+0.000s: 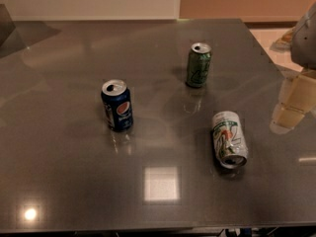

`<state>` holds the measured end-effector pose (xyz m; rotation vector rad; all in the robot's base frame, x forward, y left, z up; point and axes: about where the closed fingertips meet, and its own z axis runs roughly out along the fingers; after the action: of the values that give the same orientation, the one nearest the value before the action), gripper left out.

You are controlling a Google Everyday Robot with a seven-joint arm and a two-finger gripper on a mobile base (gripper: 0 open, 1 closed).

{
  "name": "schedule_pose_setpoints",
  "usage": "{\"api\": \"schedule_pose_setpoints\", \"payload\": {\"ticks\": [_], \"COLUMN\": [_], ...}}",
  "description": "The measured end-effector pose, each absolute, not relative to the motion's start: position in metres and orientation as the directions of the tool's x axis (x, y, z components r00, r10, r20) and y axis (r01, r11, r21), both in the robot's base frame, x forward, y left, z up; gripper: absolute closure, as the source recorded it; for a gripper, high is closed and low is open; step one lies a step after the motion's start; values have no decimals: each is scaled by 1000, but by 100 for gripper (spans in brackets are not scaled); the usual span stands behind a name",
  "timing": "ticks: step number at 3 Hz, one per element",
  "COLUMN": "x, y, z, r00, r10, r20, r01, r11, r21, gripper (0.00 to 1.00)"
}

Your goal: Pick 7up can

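The 7up can (pixel 229 139) is silvery-white with green lettering and a red-orange spot. It lies on its side on the dark glossy table (pixel 59 147), right of the middle, with its open end toward the front edge. My gripper (pixel 291 107) shows as a pale, blurred shape at the right edge of the view, to the right of the can and slightly behind it. It is apart from the can and holds nothing that I can see.
A blue Pepsi can (pixel 117 105) stands upright left of the middle. A dark green can (pixel 198 65) stands upright behind the 7up can. The table's right edge runs close to the gripper. A bright light reflection (pixel 161 183) lies near the front.
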<state>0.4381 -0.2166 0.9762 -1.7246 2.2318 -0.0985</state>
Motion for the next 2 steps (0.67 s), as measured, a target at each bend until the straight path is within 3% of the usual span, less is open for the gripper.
{"api": "schedule_pose_setpoints", "payload": {"ticks": [2], "x": [440], "y": [-213], "z": [977], "r00": [-201], "r10": [-957], "r20": [-209], "r01": [-937], "r11": [251], "r21": [-244], "gripper": [0]}}
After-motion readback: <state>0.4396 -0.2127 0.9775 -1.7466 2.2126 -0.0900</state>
